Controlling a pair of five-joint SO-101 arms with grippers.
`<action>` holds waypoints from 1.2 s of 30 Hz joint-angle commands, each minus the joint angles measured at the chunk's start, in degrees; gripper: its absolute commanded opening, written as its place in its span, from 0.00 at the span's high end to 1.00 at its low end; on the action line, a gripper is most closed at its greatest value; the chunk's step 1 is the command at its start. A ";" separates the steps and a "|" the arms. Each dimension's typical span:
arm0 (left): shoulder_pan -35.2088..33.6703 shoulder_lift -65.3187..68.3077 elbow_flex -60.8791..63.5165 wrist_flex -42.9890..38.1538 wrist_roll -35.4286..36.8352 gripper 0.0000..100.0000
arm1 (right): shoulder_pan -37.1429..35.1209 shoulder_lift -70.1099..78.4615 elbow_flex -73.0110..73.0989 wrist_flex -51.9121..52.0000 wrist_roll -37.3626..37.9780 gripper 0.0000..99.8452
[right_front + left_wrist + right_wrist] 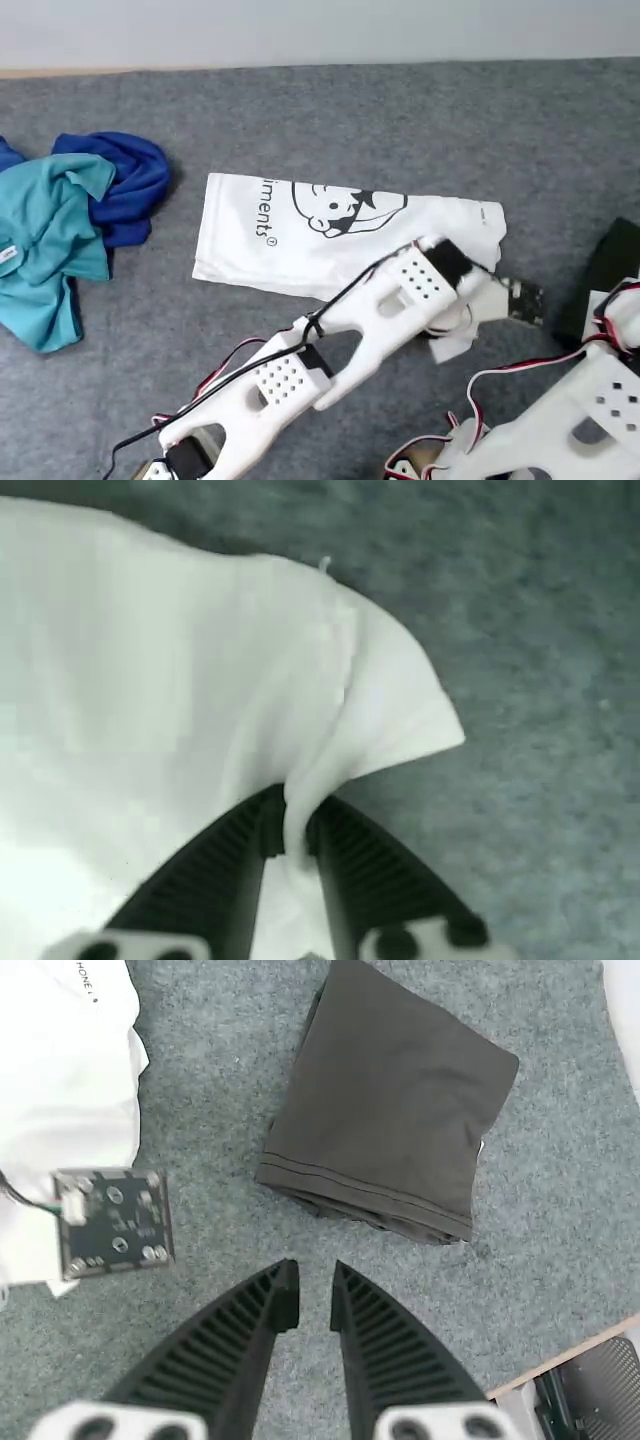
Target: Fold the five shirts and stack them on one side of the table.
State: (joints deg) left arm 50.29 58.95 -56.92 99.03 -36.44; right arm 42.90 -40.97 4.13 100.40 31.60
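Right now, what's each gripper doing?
Left gripper: closed on a fold of the white shirt.
Right gripper: slightly open, holding nothing.

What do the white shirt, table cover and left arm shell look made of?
white shirt: thin knit fabric, probably cotton, matte. It creases softly and bunches in the left gripper.
table cover: grey felt or short-pile carpet, going by its fuzzy, mottled texture.
left arm shell: rigid white plastic, matte, possibly printed. It has hard edges and a grid of holes.
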 commanded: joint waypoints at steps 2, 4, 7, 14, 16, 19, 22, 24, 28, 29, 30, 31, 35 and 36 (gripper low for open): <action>-2.64 -1.23 -5.93 1.05 0.62 1.00 | 0.22 -1.54 -2.55 2.24 -0.26 0.94; -3.87 -1.14 -7.60 1.05 0.62 1.00 | 0.22 -1.27 -2.55 2.24 -0.26 0.94; -5.54 -1.14 -9.10 0.97 0.62 1.00 | 0.22 -1.01 -2.55 2.15 -0.26 0.94; -8.53 -1.14 -11.65 0.62 0.62 1.00 | 0.13 -1.01 -2.55 2.07 -0.26 0.94; -9.05 -1.14 -11.74 -0.44 0.62 1.00 | 0.13 -1.01 -2.55 2.07 -0.26 0.94; -9.85 -1.05 -11.56 -2.55 0.62 1.00 | 0.13 -1.01 -2.55 2.07 -0.26 0.94; -10.73 -1.05 -11.47 -4.75 0.62 1.00 | 0.13 -1.01 -2.55 2.15 -0.26 0.94; -11.25 -0.97 -11.47 -6.33 0.70 1.00 | 0.13 -1.01 -2.55 2.15 -0.26 0.94; -12.48 -0.97 -11.38 -7.82 0.70 1.00 | 0.13 -1.01 -2.55 2.15 -0.26 0.94; -12.57 -0.97 -11.38 -7.91 0.70 1.00 | 0.13 -1.01 -2.55 2.15 -0.26 0.94; -12.66 -0.97 -11.38 -7.82 0.70 1.00 | 0.13 -1.01 -2.55 2.15 -0.26 0.94; -12.66 -0.97 -11.38 -7.74 0.70 1.00 | 0.13 -1.01 -2.55 2.15 -0.26 0.94; -12.75 -1.05 -11.38 -7.56 0.70 0.93 | 0.13 -1.01 -2.55 2.15 -0.26 0.94; -13.01 -1.05 -11.38 -7.56 0.88 0.89 | 0.13 -1.01 -2.55 2.15 -0.26 0.94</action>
State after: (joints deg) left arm 38.24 58.95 -66.59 92.53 -36.09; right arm 42.90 -40.97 4.13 100.40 31.60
